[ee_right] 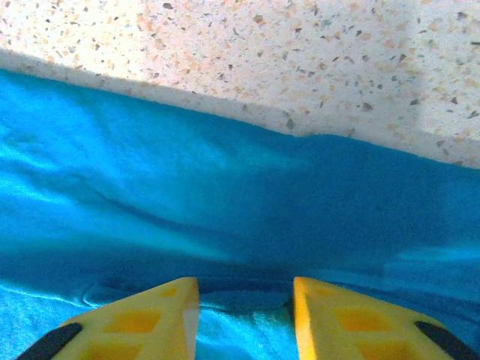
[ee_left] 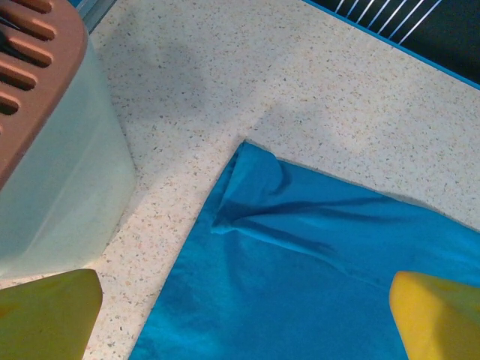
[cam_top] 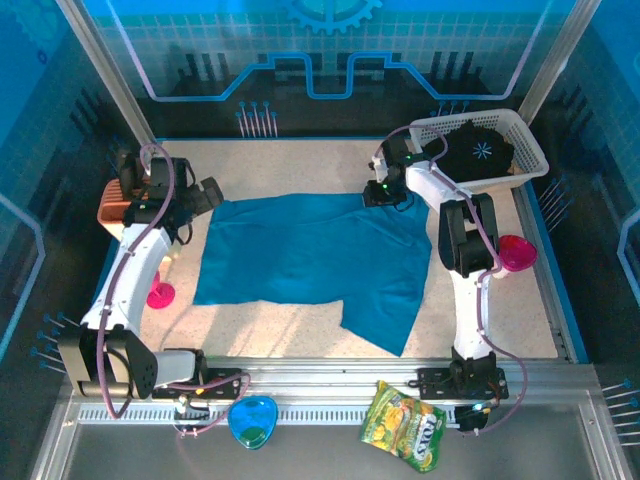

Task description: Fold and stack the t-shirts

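The teal-blue t-shirt point(cam_top: 310, 265) lies spread flat in the middle of the table, one sleeve pointing toward the near edge. My left gripper point(cam_top: 205, 195) hovers over its far left corner point(ee_left: 247, 161), jaws wide open, yellow fingertips point(ee_left: 45, 319) at the frame's lower corners and nothing between them. My right gripper point(cam_top: 380, 192) sits low on the shirt's far right edge point(ee_right: 247, 195), fingers point(ee_right: 150, 322) partly apart and straddling a raised fold of the cloth. The black t-shirt point(cam_top: 480, 150) with its white starburst print lies bunched in the white mesh basket point(cam_top: 530, 150).
A translucent box with an orange slatted lid point(cam_top: 112, 205) point(ee_left: 45, 150) stands just left of the left gripper. A pink cup point(cam_top: 160, 295) and a pink bowl point(cam_top: 515, 250) flank the shirt. A snack bag point(cam_top: 405, 425) and a blue heart-shaped dish point(cam_top: 252, 420) rest on the near rail.
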Tool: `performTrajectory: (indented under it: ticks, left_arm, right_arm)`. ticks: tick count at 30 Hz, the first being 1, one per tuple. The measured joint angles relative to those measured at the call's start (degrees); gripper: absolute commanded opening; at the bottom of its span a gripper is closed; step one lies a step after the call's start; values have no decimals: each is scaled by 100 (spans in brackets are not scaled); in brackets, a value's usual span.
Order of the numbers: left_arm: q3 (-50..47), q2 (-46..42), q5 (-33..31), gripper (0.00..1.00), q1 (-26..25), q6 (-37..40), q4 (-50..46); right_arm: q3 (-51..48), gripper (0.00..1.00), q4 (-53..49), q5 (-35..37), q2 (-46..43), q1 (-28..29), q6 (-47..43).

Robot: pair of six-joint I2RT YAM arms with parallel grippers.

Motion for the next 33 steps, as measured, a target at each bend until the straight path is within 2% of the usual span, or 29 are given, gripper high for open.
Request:
performTrajectory:
  ticks: [5,11,16,23,33]
  left_arm:
    - [0,0,57,99,0,0,0]
    - [0,0,85,99,0,0,2]
    - [0,0,103,99,0,0,2]
    - [0,-50,127,99,0,0,0]
    - [0,-136,146,99,0,2,2]
  right_arm:
    - [-35,23,13,-120,-2,-2,33]
    - [-186,0,17,-160,-31,-2,125]
    - [-525,0,72,-199,-284,-2,232]
    - [-1340,0,363,-232,-1097,52,638]
    - [-2138,0,820,-7,-1578,688,1611]
